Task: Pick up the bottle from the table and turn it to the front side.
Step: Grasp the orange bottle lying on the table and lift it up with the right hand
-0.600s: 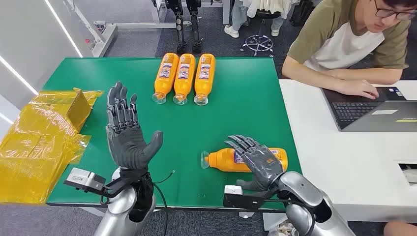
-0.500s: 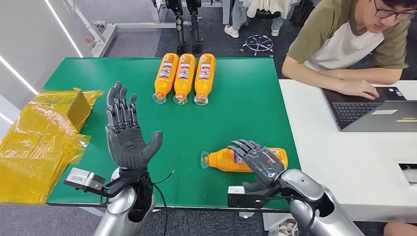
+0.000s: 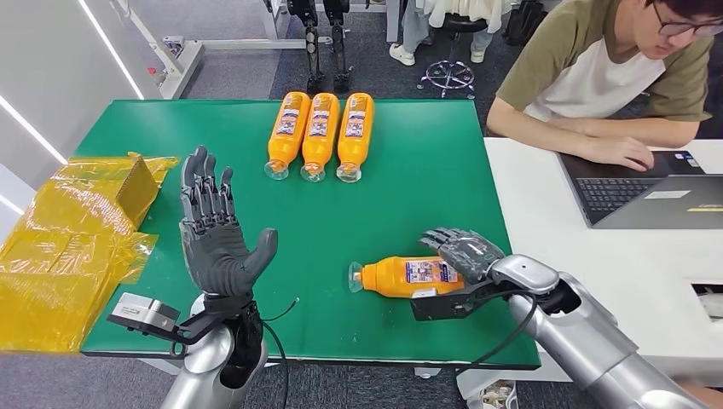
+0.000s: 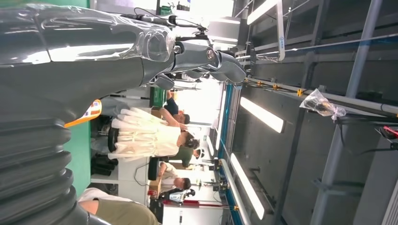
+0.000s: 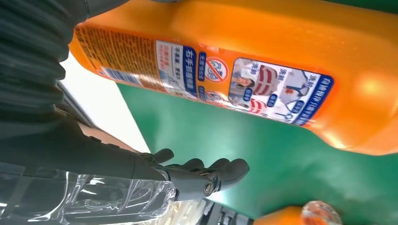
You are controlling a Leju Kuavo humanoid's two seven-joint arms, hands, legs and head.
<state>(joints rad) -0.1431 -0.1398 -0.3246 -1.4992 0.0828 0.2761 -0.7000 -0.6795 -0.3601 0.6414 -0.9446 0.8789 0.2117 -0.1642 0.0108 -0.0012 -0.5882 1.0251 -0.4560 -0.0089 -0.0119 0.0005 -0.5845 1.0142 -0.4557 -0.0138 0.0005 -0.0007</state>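
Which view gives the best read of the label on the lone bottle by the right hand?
Right wrist view: the bottle is close up, its label large with print and pictures visible. Head view shows the whole bottle lying beside the right hand, label tiny. Left wrist view faces the room.

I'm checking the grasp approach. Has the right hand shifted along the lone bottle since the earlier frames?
Yes. The right hand slid off the label toward the lone bottle's base, nearer the green table's right edge.
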